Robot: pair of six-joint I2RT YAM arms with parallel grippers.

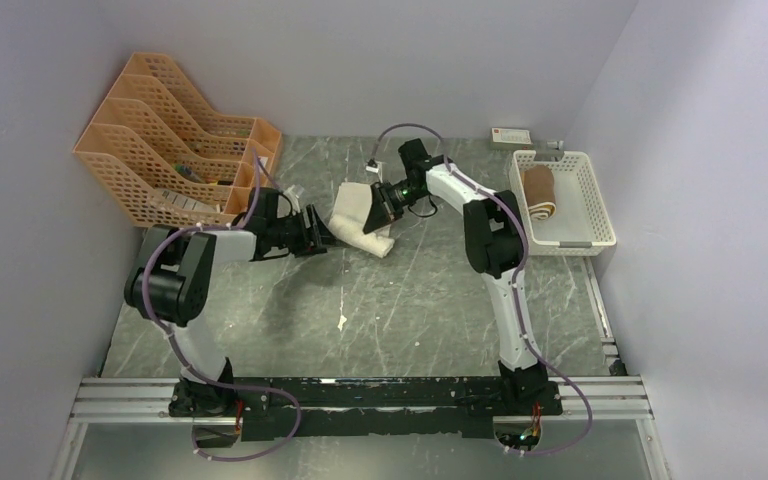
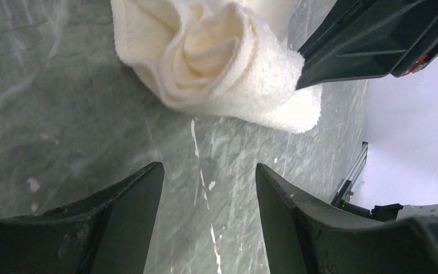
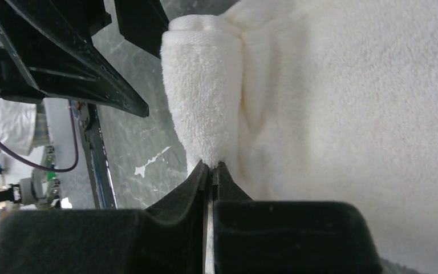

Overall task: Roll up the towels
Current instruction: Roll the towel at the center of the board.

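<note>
From above, the cream towel (image 1: 362,222) lies half rolled toward twelve o'clock, the brown towel (image 1: 538,192) in the basket (image 1: 600,215) at two. Left wrist: left gripper (image 2: 209,171) wide, empty. Right wrist: right gripper (image 3: 211,166) pinches the loose roll's edge; that thin hold could slip, unrolling it.

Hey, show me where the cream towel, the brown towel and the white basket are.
cream towel (image 1: 355,215): top view, on its loosely rolled middle.
brown towel (image 1: 539,190): top view, on the middle of the roll, inside the basket.
white basket (image 1: 572,215): top view, on its bare floor.
</note>
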